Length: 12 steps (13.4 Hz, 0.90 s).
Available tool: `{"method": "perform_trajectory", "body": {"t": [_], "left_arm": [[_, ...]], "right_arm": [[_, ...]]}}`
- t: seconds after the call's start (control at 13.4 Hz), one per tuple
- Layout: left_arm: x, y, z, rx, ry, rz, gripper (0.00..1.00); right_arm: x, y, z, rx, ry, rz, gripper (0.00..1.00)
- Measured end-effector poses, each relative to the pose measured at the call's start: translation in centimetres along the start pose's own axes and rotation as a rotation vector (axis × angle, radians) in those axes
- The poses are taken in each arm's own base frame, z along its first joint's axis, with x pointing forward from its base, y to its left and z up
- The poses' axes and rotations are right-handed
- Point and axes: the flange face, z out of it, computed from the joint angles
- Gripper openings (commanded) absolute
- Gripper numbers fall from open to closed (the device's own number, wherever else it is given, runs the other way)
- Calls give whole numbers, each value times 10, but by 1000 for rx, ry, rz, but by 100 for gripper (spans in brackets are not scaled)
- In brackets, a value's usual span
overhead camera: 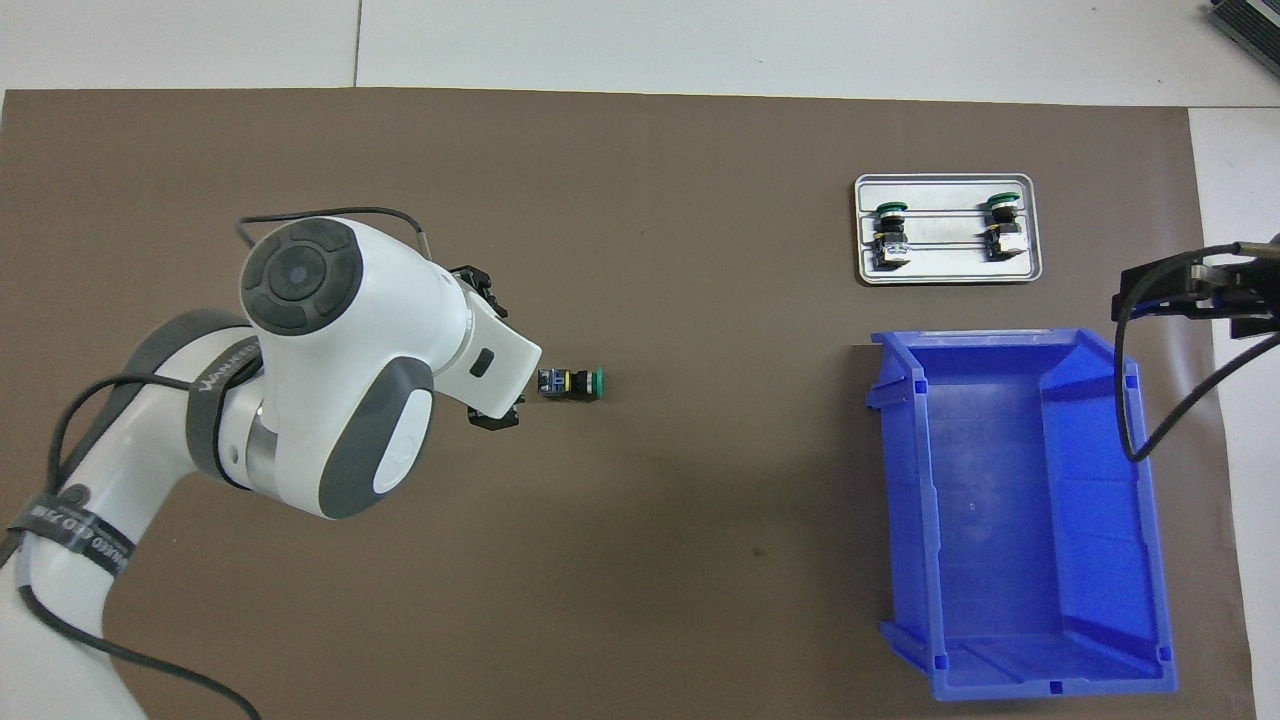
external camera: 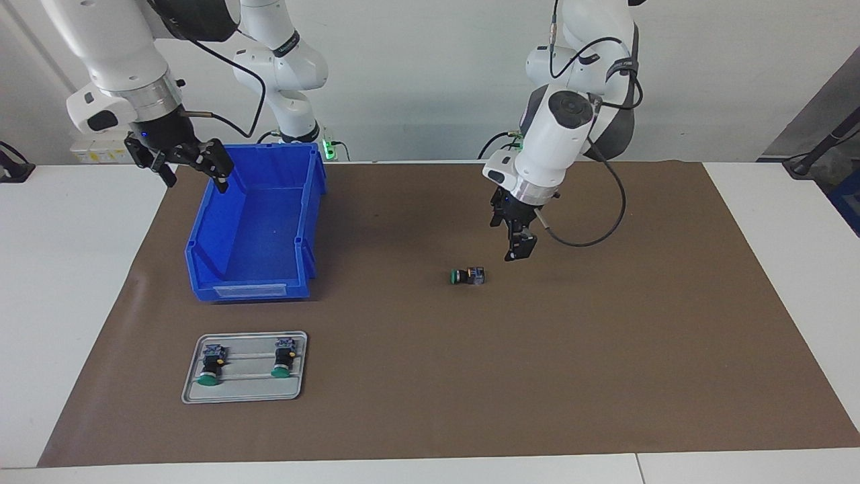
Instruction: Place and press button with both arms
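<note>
The button [external camera: 468, 275] lies on its side on the brown mat [external camera: 605, 349] near the table's middle, its green cap toward the right arm's end. It also shows in the overhead view [overhead camera: 571, 383]. My left gripper [external camera: 519, 254] hangs well above the mat beside the button's terminal end, apart from it. In the overhead view the left gripper [overhead camera: 497, 418] is mostly hidden under its wrist. My right gripper [external camera: 193, 176] is open and empty, up in the air by the rim of the blue bin [external camera: 255, 290]. It shows at the edge of the overhead view [overhead camera: 1190, 290].
The blue bin [overhead camera: 1000, 500] has nothing in it and stands toward the right arm's end. A grey metal tray [external camera: 245, 391] holds two more green-capped buttons, farther from the robots than the bin; it also shows in the overhead view [overhead camera: 945, 268].
</note>
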Motion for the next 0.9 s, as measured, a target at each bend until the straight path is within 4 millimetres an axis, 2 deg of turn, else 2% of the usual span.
{"method": "perform_trajectory", "body": {"t": [0.52,0.67,0.9], "left_arm": [[44,19,106,4,4,29,96],[49,22,121,8,6,19,96],[48,20,130,11,6,5,92]], "right_arm": [[-12,-13,4,-6,-11,-26,100],[-15,-14,1,-5,-4,-36,100],[-14,-5,0,-5,-2,-55,100]]}}
